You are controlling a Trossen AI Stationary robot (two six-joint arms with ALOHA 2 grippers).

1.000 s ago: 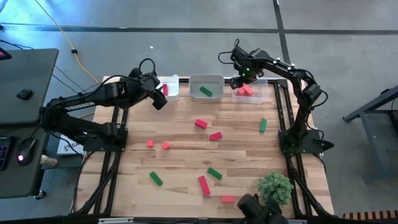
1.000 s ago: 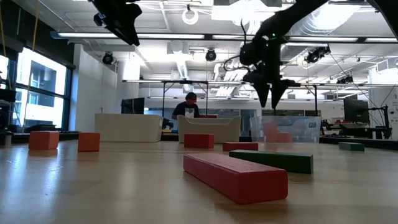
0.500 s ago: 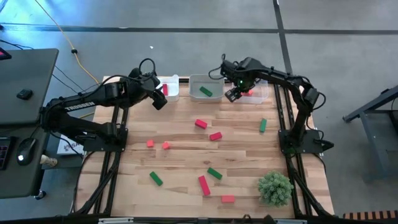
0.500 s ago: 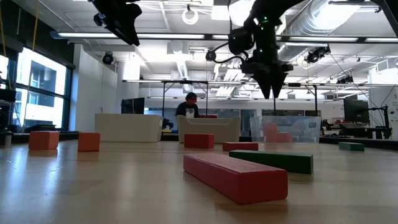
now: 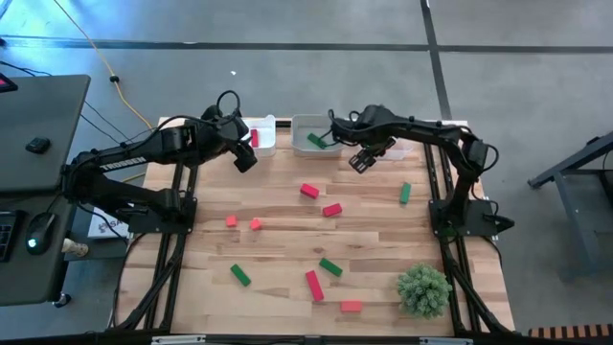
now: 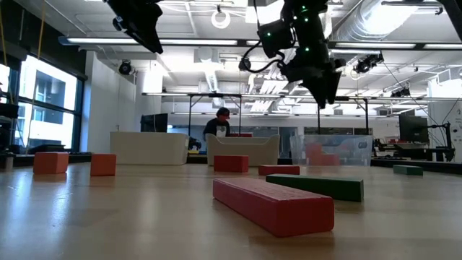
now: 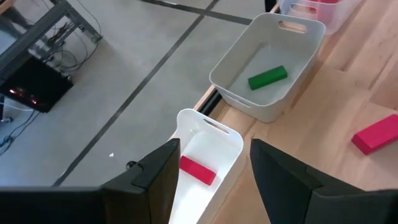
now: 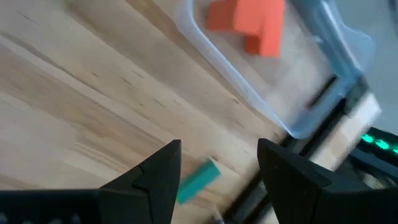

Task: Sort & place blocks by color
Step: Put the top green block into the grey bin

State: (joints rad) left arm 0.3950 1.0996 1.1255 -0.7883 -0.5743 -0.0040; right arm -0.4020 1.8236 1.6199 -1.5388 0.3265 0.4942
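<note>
My left gripper (image 5: 245,155) hovers open and empty just in front of the left bin (image 5: 262,127), which holds a crimson block (image 7: 198,170). The middle bin (image 5: 317,124) holds a green block (image 7: 267,77). Over the wood in front of the right bin (image 5: 406,144) hangs my right gripper (image 5: 361,161), open, nothing between its fingers (image 8: 163,169). That bin holds coral blocks (image 8: 249,22). Loose on the table lie crimson blocks (image 5: 308,191) (image 5: 331,209), two coral cubes (image 5: 231,221), green blocks (image 5: 239,275) (image 5: 330,267) (image 5: 405,194), a red bar (image 5: 314,285) and a coral block (image 5: 351,307).
A bushy green plant (image 5: 422,287) stands at the table's front right corner. The three bins line the far edge. A desk with a mouse (image 5: 36,232) sits left of the table. In the low view a person (image 6: 219,124) is far behind the table.
My right gripper has swung from above the right bin out over the wood in front of the bins. The left arm has not moved.
</note>
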